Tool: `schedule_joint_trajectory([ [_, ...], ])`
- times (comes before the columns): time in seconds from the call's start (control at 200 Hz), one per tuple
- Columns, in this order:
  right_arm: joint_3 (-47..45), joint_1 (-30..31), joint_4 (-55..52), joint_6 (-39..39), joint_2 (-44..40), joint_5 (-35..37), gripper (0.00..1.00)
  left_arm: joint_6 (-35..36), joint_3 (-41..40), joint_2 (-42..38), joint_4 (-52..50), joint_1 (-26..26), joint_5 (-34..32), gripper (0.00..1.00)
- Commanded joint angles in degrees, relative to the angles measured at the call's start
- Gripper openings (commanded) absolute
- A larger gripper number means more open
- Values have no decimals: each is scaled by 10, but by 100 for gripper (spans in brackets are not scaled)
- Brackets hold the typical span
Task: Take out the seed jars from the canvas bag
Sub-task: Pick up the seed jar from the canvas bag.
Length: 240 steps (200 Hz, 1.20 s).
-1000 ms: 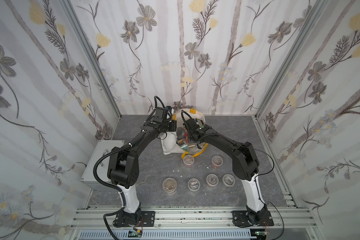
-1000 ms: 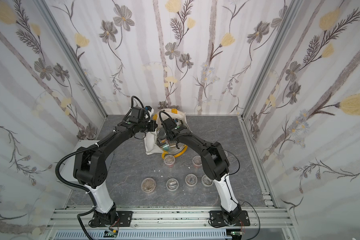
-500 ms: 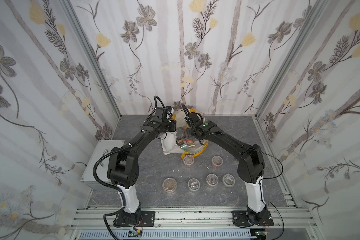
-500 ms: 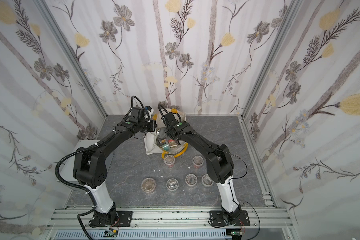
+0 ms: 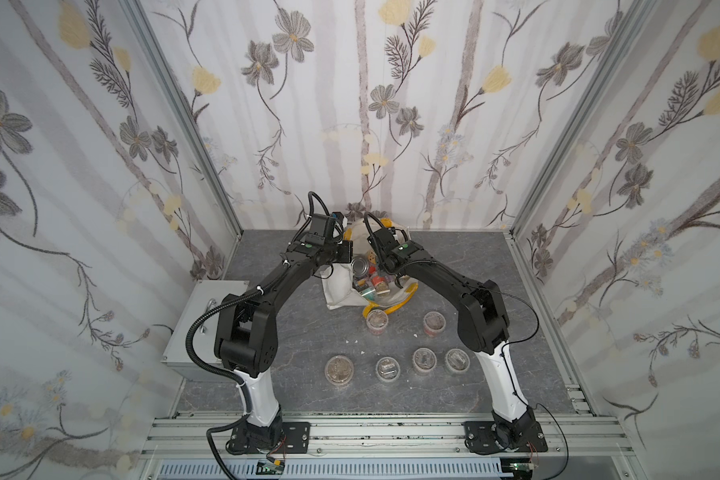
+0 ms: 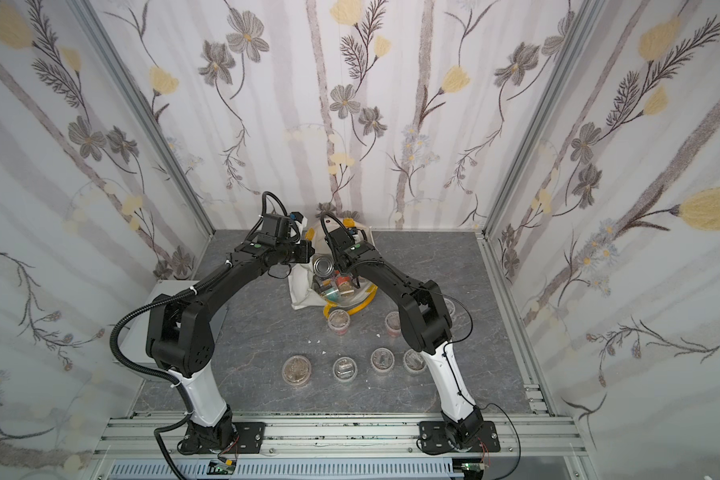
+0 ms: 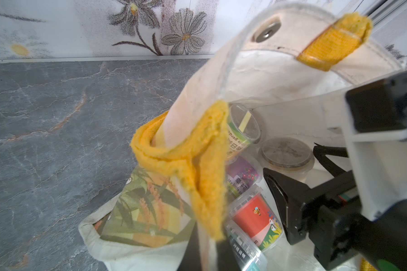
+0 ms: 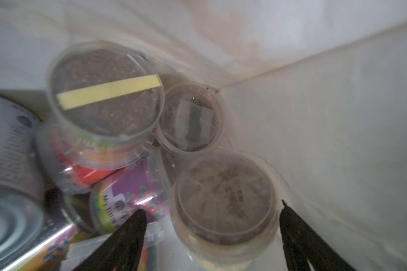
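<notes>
We have seven small round clear plastic seed jars out on the grey stone-look desk, with more inside the cream-white canvas bag with yellow handles, its rim clenched by our left tool, and our right tool spread empty around one such jar

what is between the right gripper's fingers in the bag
A clear-lidded seed jar with grey-brown contents, inside the bag, sits between the fingers of the open right gripper; the right wrist view shows it.
</notes>
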Motion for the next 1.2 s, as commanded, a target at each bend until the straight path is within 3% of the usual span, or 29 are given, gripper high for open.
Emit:
schedule_joint_trajectory([
  [0.0, 4, -7, 10, 17, 25, -4, 82, 4, 5, -6, 14, 1, 6, 0],
  [0.295, 4, -6, 10, 1, 20, -20, 67, 1, 6, -6, 14, 2, 11, 0],
  [0.659, -8, 30, 77, -93, -106, -79, 64, 4, 7, -6, 3, 3, -1, 0],
  [0.864, -86, 49, 180, -111, -199, -119, 63, -1, 16, -7, -10, 7, -8, 0],
  [1.194, -312, 80, 352, -117, -370, -177, 63, -11, 26, 1, -18, 12, -4, 0],
])
